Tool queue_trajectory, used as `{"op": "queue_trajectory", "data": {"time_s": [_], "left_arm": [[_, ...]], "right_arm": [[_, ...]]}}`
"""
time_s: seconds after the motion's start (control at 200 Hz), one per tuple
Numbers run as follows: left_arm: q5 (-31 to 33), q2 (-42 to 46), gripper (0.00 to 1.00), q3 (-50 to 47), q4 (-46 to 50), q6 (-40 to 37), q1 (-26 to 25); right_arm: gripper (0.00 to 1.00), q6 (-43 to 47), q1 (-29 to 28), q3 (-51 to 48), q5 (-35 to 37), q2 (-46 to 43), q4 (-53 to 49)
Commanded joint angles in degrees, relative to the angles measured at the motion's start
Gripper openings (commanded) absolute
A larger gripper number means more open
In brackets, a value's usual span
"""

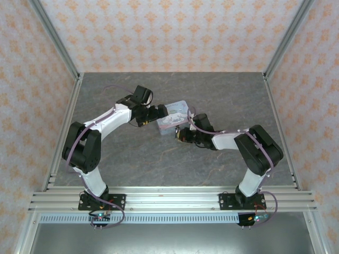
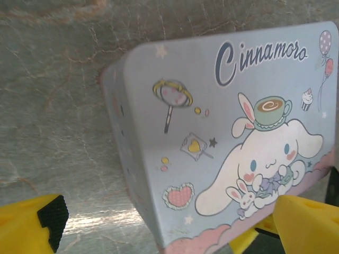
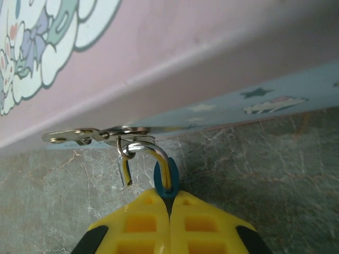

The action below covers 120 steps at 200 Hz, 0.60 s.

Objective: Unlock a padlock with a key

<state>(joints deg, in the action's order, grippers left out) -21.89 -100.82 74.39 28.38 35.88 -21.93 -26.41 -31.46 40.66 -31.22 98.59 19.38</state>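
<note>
The padlock [image 3: 166, 193] is tiny and dark teal, and only its top pokes out between the yellow fingers of my right gripper [image 3: 169, 197], which is shut on it. Its silver shackle [image 3: 153, 152] is hooked through the metal hasp [image 3: 90, 135] on the pastel cartoon tin [image 3: 175, 47], with one shackle end hanging free. My left gripper [image 2: 169, 233] is open, its yellow fingers [image 2: 310, 225] straddling a corner of the tin [image 2: 212, 137]. From above, the left gripper [image 1: 153, 114] and right gripper [image 1: 183, 132] meet at the tin [image 1: 172, 119]. The key is out of view.
The tin sits mid-table on the grey marbled surface [image 1: 137, 159]. Metal frame posts [image 1: 278, 47] and patterned walls close in the sides and back. Both arm bases stand on the rail [image 1: 169, 198] at the near edge.
</note>
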Motion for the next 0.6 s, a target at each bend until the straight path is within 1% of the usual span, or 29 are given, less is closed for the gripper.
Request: {"op": "queue_trajectory", "data": {"time_s": [0.0, 0.08, 0.1, 0.18, 0.425, 0.596], "left_arm": [[9.81, -1.54, 1.00, 3.20, 6.96, -4.76, -2.91], [13.46, -2.40, 1.00, 4.11, 8.40, -4.94, -4.44], [14.20, -2.62, 1.00, 4.22, 8.62, -6.54, -4.70], [16.65, -3.62, 1.00, 4.54, 9.23, -7.22, -6.07], [19.62, -5.18, 1.00, 3.17, 9.28, -7.18, -7.76], [20.13, -5.27, 1.00, 1.84, 8.73, -7.03, -8.30]], "right_arm": [[0.00, -4.05, -0.19, -2.09, 2.19, -2.01, 2.22], [0.00, -6.57, -0.26, -3.03, 2.73, -2.26, 3.72], [0.00, -7.12, -0.27, -3.22, 2.83, -2.26, 4.21], [0.00, -9.59, -0.23, -3.99, 3.42, -2.47, 5.62], [0.00, -15.62, -0.21, -5.60, 4.91, -2.51, 9.33], [0.00, -20.05, -0.18, -5.94, 6.58, -2.50, 11.19]]}}
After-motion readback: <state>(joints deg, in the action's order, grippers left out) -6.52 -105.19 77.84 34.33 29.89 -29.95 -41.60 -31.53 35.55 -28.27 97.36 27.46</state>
